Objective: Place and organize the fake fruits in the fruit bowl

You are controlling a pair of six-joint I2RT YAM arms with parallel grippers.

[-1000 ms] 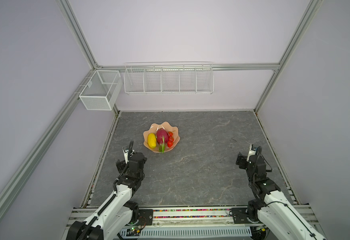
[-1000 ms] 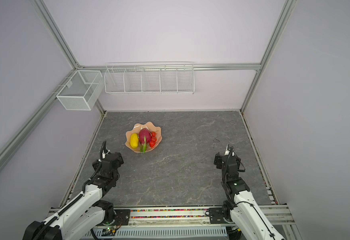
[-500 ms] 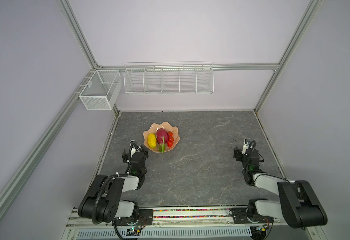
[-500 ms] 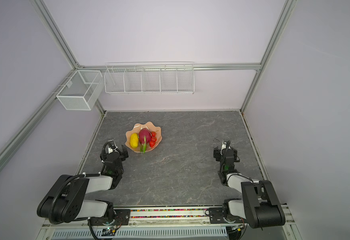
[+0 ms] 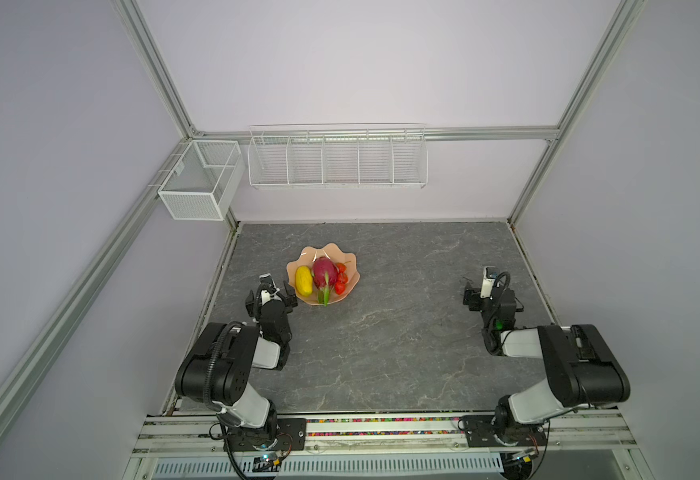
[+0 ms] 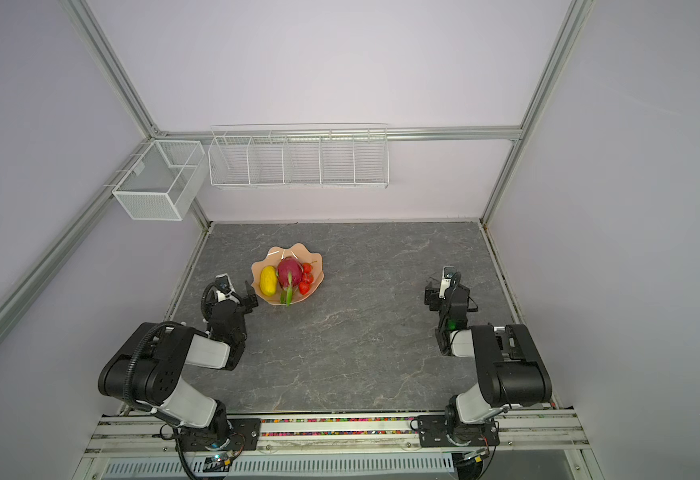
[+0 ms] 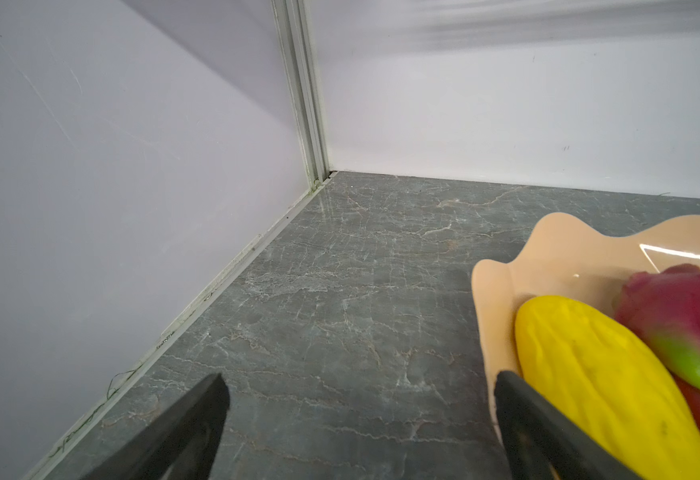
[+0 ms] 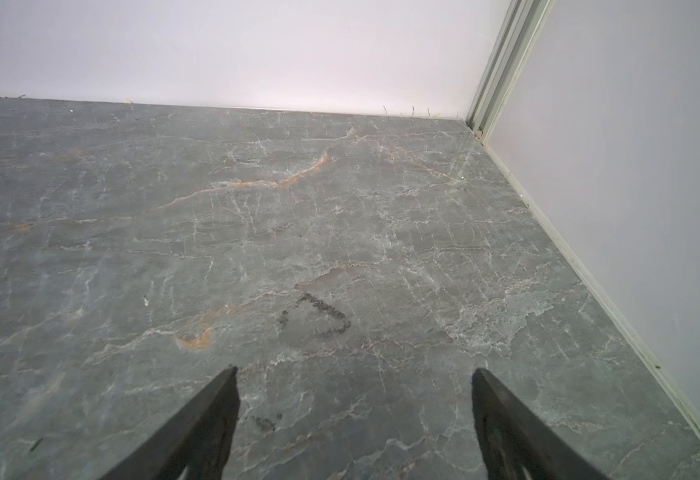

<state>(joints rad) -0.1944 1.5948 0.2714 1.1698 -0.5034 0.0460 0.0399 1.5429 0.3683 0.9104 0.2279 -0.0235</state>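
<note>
The left gripper (image 7: 361, 415) stands wide and empty, one finger just beside the bowl (image 5: 311, 254), left of centre in both top views. A sideways swing there could shove the bowl. The right gripper (image 8: 356, 415) is wide and empty too. In the bowl: one dragon fruit (image 5: 325, 270), one yellow fruit (image 5: 304, 281), three small red fruits (image 5: 341, 278).

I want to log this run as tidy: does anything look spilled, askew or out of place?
Nothing much stands out. The dragon fruit, yellow fruit and red pieces all lie inside the fruit bowl. The left gripper and right gripper are open and empty. Only a dark scuff marks the table.
</note>
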